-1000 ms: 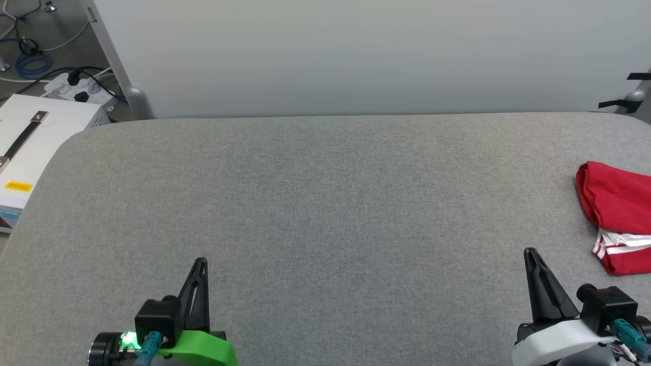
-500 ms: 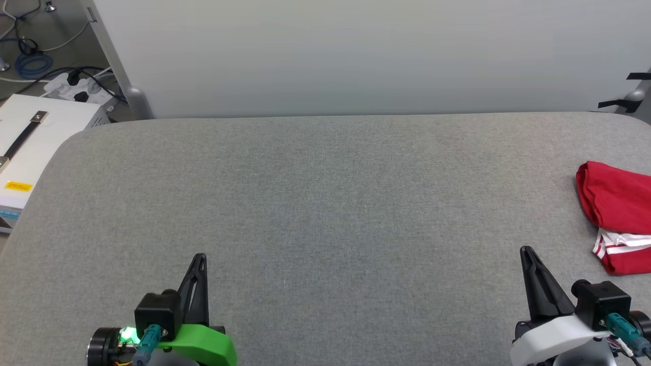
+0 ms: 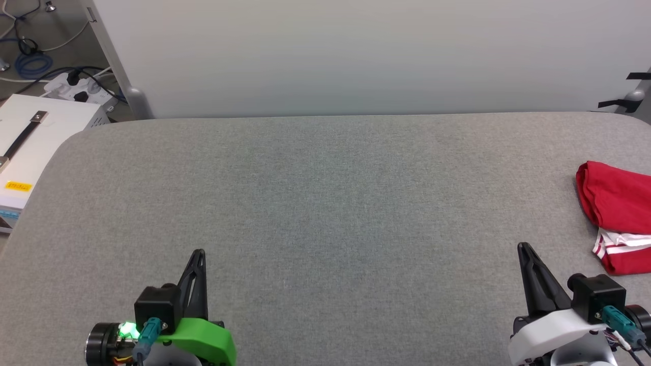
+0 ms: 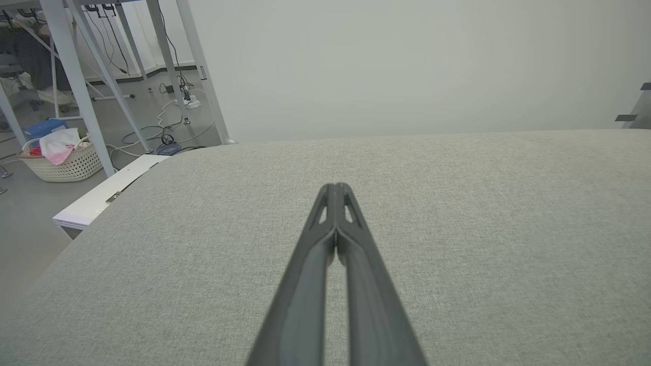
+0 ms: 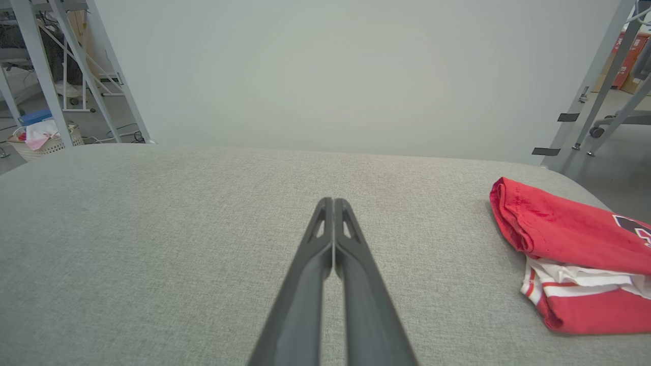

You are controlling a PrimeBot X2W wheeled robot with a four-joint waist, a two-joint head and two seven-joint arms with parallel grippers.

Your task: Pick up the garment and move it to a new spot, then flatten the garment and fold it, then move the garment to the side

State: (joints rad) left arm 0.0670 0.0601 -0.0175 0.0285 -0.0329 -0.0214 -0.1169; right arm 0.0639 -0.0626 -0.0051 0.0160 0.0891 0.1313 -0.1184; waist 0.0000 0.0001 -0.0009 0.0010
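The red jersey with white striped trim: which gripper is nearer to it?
Right. The right gripper is close, left of the red jersey; the left gripper is far across the grey table.

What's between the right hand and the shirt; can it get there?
Probably yes. The shirt lies folded near the right edge of the table, just right of the right hand, with nothing but bare grey surface between them. The hand is shut, so it must open first.

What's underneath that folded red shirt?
The red shirt rests on the grey padded table. A white striped sleeve peeks from between its folds; anything else beneath is covered.
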